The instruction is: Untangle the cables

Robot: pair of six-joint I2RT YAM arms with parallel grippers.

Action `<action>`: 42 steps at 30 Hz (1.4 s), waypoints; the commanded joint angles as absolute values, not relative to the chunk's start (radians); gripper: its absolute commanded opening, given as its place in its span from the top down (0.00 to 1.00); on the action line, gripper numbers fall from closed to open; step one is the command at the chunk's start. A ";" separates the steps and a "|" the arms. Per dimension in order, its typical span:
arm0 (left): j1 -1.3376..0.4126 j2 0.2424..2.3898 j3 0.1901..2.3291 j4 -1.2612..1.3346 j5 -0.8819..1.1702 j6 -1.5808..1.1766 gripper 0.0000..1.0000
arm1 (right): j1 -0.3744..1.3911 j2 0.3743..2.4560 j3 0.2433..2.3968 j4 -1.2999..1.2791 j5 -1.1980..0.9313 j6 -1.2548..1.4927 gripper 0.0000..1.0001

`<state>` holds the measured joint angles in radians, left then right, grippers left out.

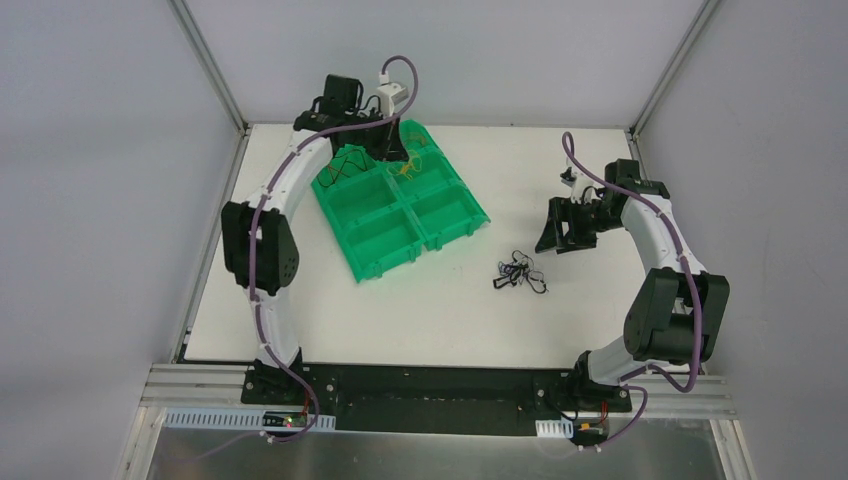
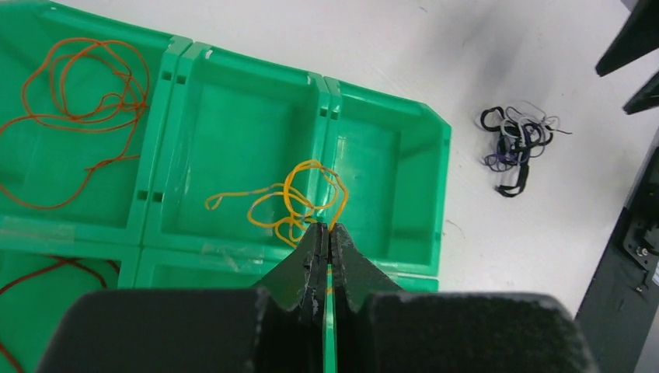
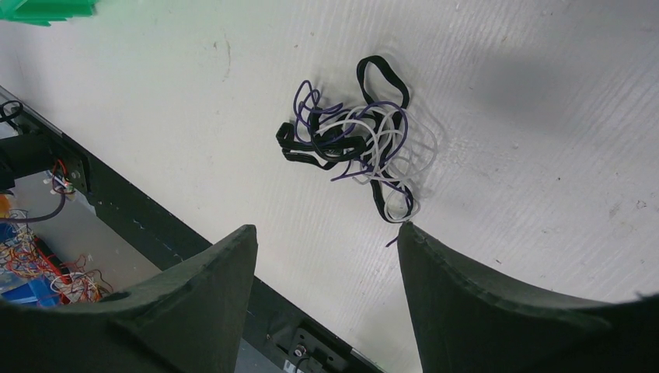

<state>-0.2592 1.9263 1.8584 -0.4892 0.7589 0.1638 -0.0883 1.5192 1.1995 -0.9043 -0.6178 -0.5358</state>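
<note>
- From above: the tangle [image 1: 519,272] lies on the bare desk [image 1: 420,310], to the right of the green tray [image 1: 385,235].
- The right pincer [image 1: 566,232] hangs just past the tangle, on its far right side. It is much the nearer one. The left pincer [image 1: 393,152] is well apart from the tangle, over the far side of the tray.
- I think the next grab at the tangle belongs to the right arm. It would have to come down and toward the near edge.
- Left wrist: the left pincer [image 2: 328,239] is pinched tight on a strand of the yellow wire [image 2: 299,198]. The rest of that wire hangs in loose loops into a tray box.
- An orange wire [image 2: 78,101] lies alone in the next box. A red wire [image 2: 47,272] shows in another box, partly hidden.
- The tangle [image 2: 517,140] is far off on the desk, past the tray's end.
- Right wrist: the right pincer [image 3: 326,228] is wide open and holds nothing.
- The tangle [image 3: 353,144] sits right in front of the gap, a bit toward the right-hand finger. One loop ends near that fingertip.
- The tangle is a small flat clump with no clear long side. It has thin black, white and purple wires looped through each other. A black loop sticks out at the far end and looks easy to pinch.
</note>
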 commanded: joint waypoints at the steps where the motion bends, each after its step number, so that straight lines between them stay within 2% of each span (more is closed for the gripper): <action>1: -0.295 2.036 1.977 -0.430 0.766 0.167 1.00 | -0.094 1.503 1.216 -0.926 -0.630 -0.524 0.30; 3: -0.303 2.099 2.027 -0.428 0.748 0.167 1.00 | -0.090 1.505 1.208 -0.921 -0.609 -0.523 0.29; 6: -0.308 2.144 2.068 -0.429 0.737 0.185 0.78 | -0.060 1.517 1.196 -0.921 -0.547 -0.547 0.26; 10: -0.317 2.066 2.028 -0.430 0.755 0.213 0.55 | -0.017 1.547 1.165 -0.925 -0.450 -0.585 0.24; 13: -0.319 1.970 1.951 -0.429 0.772 0.241 0.43 | -0.001 1.568 1.135 -0.919 -0.401 -0.613 0.23; 17: -0.327 1.834 1.796 -0.429 0.775 0.309 0.34 | 0.068 1.608 1.090 -0.859 -0.327 -0.618 0.22; 22: -0.345 1.683 1.608 -0.425 0.812 0.354 0.30 | 0.131 1.727 1.096 -0.784 -0.244 -0.596 0.27; 24: -0.357 1.632 1.540 -0.417 0.827 0.359 0.30 | 0.133 1.767 1.120 -0.785 -0.259 -0.598 0.43; 26: -0.372 1.583 1.480 -0.402 0.829 0.357 0.30 | 0.134 1.786 1.155 -0.835 -0.306 -0.612 0.71; 29: -0.405 1.505 1.388 -0.360 0.825 0.358 0.31 | 0.130 1.711 1.180 -0.896 -0.458 -0.658 0.99; 34: -0.504 1.393 1.228 -0.231 0.814 0.385 0.35 | 0.144 1.526 1.229 -0.934 -0.728 -0.610 1.00; 42: -0.638 1.377 1.121 -0.035 0.794 0.377 0.45 | 0.180 1.458 1.301 -0.943 -0.857 -0.479 1.00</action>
<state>-0.5888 1.3830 1.1313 -0.1894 0.7845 0.3595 0.1658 1.4822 1.2701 -0.9024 -0.7269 -0.5491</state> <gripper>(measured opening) 0.564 0.019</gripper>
